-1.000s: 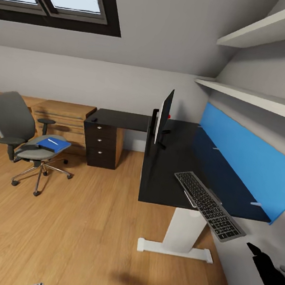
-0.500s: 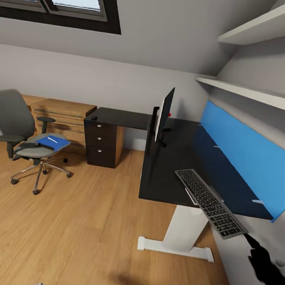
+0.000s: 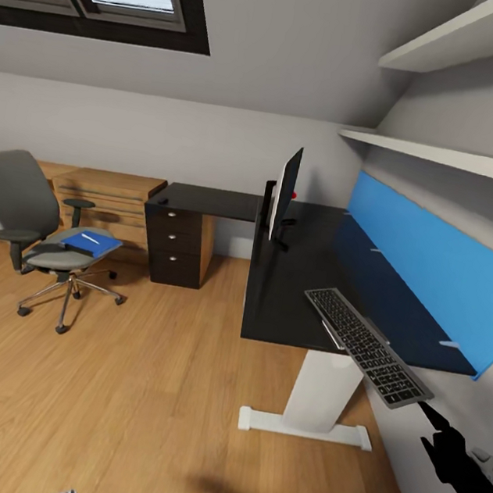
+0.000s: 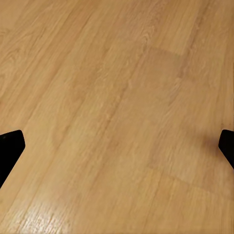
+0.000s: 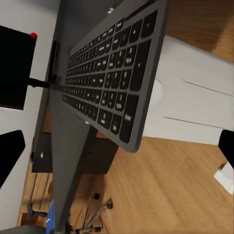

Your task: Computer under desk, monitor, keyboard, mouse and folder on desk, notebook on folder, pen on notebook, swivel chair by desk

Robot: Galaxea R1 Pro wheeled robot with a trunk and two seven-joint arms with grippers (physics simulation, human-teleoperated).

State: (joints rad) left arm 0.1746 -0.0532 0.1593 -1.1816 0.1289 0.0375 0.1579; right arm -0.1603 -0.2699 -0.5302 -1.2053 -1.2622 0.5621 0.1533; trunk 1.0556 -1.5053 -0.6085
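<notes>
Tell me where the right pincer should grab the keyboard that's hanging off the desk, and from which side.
Probably the near short end of the keyboard, the part jutting past the front edge of the desk. It is thin and flat with open air above and below there, so the right pincer, already just beyond that end, could come in level along its length and pinch top and underside.

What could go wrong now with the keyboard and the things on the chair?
1. The keyboard lies with its near end past the desk edge; a nudge from the right gripper close by might tip it to the floor.
2. The folder sits on the swivel chair with a thin white item on top; lifting it carelessly could let that item slide off.
</notes>
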